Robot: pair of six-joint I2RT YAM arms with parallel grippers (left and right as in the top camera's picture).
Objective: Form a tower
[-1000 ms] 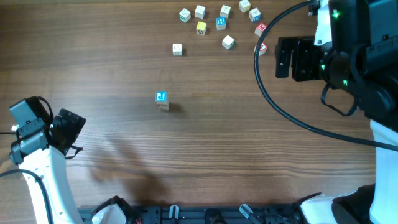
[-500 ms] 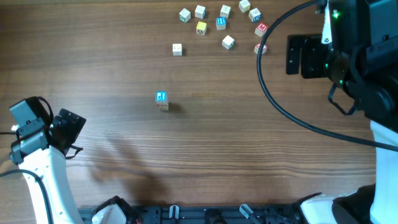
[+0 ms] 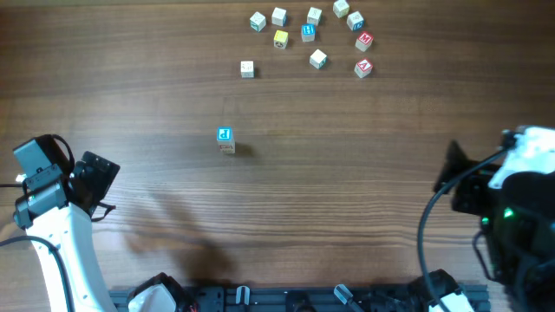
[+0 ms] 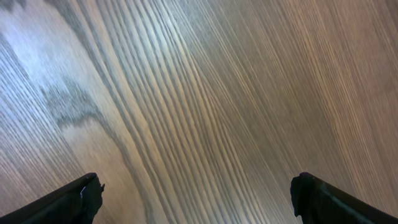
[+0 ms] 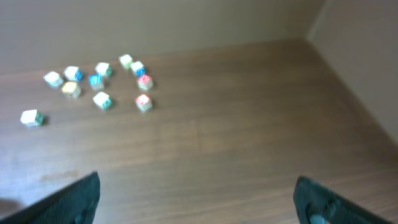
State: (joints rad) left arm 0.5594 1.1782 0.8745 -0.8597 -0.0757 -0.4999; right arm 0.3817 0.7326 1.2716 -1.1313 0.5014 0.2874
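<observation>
The tower (image 3: 225, 139) is a short stack of pale wooden cubes near the table's middle, its top face blue with a white letter. It stands alone, touched by neither gripper. My left gripper (image 3: 97, 179) sits far to its left, near the table's left edge; in the left wrist view it (image 4: 196, 200) stands open over bare wood. My right gripper (image 3: 453, 184) is far off at the front right. In the right wrist view it (image 5: 199, 200) is open with nothing between its fingers. Neither wrist view shows the tower.
Several loose cubes (image 3: 308, 33) with coloured letter faces lie scattered at the back of the table, also seen in the right wrist view as a cluster (image 5: 101, 99) at the upper left. A single cube (image 3: 247, 68) lies between them and the tower.
My right arm has pulled away from the loose cubes at the back right, toward the front right of the table. The left arm and the tower have not moved.
</observation>
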